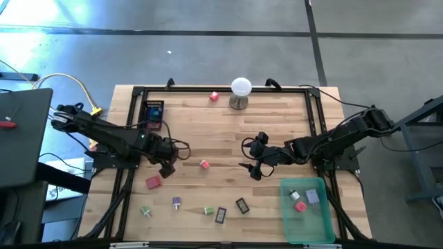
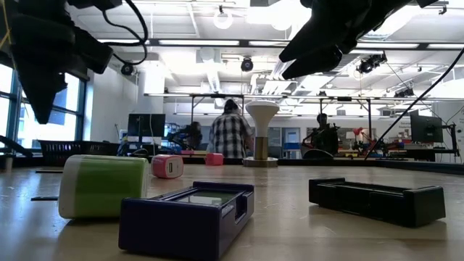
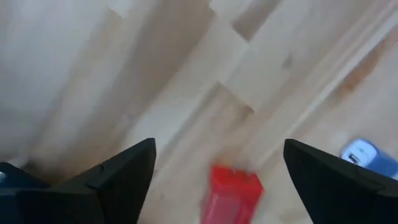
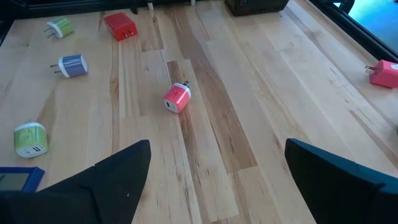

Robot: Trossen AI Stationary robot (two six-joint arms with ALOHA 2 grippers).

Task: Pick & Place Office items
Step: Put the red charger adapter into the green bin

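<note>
The office items lie scattered on the wooden table. A red block (image 1: pixel 153 182) (image 3: pixel 231 193) lies flat just near of my left gripper (image 1: pixel 167 168) (image 3: pixel 217 146). That gripper points down, open, above the bare wood, with the block showing below between its fingers. A pink round piece (image 1: pixel 205 164) (image 4: pixel 177 98) lies between the two arms. My right gripper (image 1: pixel 253 156) (image 4: pixel 217 144) hovers open at mid-table, slanting down toward it with nothing between its fingers. Green (image 1: pixel 145 211), purple (image 1: pixel 177 203) and black (image 1: pixel 241 205) pieces lie near the front edge.
A green tray (image 1: pixel 325 225) at the near right holds a few small pieces. A white flared top on a metal stand (image 1: pixel 240 90) and a pink piece (image 1: pixel 214 97) stand at the far edge. A dark box (image 1: pixel 154 114) sits far left. A black frame (image 1: pixel 313 111) borders the table.
</note>
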